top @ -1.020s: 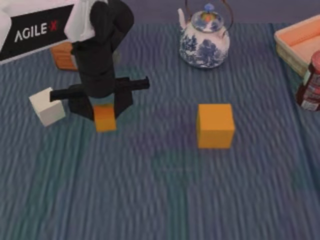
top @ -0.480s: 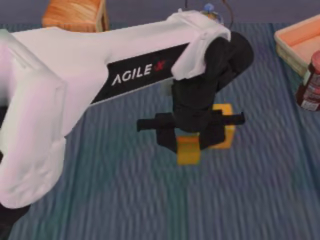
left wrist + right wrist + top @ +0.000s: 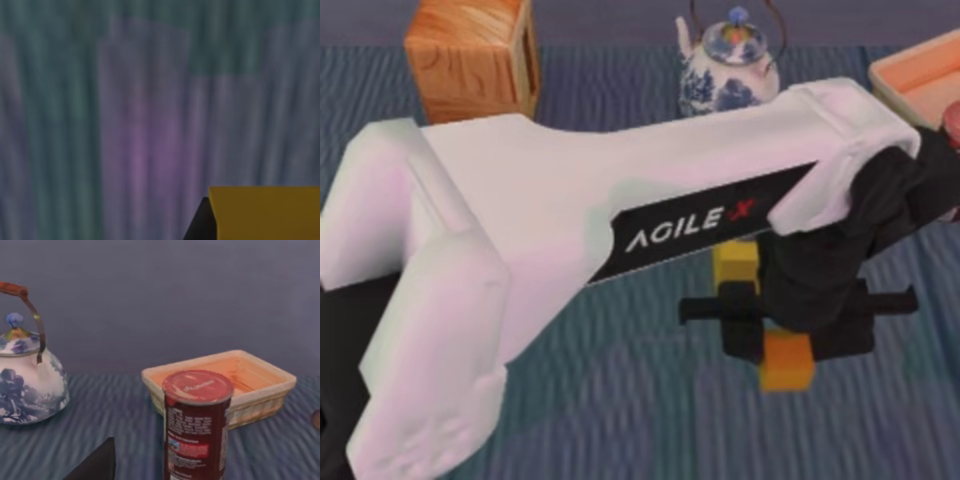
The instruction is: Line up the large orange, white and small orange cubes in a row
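The left arm [image 3: 550,230] is spanning the top view from lower left to centre right. The large orange cube [image 3: 735,262] is showing partly beneath it, centre right. The left gripper [image 3: 788,345] is clamping the small orange cube [image 3: 787,362] just below.

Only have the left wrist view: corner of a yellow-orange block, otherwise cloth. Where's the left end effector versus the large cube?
Observer: In the top view, the left end effector grips the small yellow-orange cube just below the large yellow-orange cube, slightly to its right.
Operator: White cube?
Observer: Not visible; the left arm covers much of the table's left side.
Operator: Clutter on the right?
Observer: The right wrist view shows a red cylindrical can in front of an orange rectangular tray.
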Controlling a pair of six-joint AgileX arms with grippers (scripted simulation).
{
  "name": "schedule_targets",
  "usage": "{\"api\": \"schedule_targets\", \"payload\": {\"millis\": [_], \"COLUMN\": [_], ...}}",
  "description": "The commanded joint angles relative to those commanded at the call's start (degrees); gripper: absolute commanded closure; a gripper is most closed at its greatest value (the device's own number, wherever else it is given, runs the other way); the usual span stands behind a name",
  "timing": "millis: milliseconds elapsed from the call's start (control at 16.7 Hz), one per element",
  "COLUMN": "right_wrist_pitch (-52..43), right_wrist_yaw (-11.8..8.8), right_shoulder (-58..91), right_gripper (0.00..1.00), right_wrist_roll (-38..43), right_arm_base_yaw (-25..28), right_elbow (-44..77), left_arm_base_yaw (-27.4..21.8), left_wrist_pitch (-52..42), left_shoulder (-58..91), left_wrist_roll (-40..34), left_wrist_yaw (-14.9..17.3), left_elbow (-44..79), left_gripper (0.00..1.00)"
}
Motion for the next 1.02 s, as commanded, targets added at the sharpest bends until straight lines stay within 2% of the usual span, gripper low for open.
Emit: {"api": "schedule_targets", "payload": {"millis": [240, 660, 900, 1020], "right_wrist_pitch": [0.0, 0.0, 0.0, 0.0], "right_wrist_yaw": [0.0, 0.0, 0.0, 0.0], "right_shoulder": [0.0, 0.0, 0.0, 0.0], "right_gripper": [0.0, 0.0, 0.0, 0.0], "right_wrist_roll": [0.0, 0.0, 0.0, 0.0], "right_arm_base_yaw": [0.0, 0.0, 0.0, 0.0], "right_elbow": [0.0, 0.0, 0.0, 0.0], "left_arm_base_yaw": [0.1, -0.1, -0.2, -0.2], "left_wrist_pitch": [1.1, 13.7, 14.2, 14.2], "left_shoulder": [0.0, 2.6, 2.8, 2.8], "left_wrist_roll": [0.2, -0.1, -0.1, -0.1], "left_wrist_yaw": [0.0, 0.0, 0.0, 0.0], "left_elbow": [-1.1, -10.9, -11.4, -11.4], "left_gripper": [1.0, 1.0, 1.0, 0.85]}}
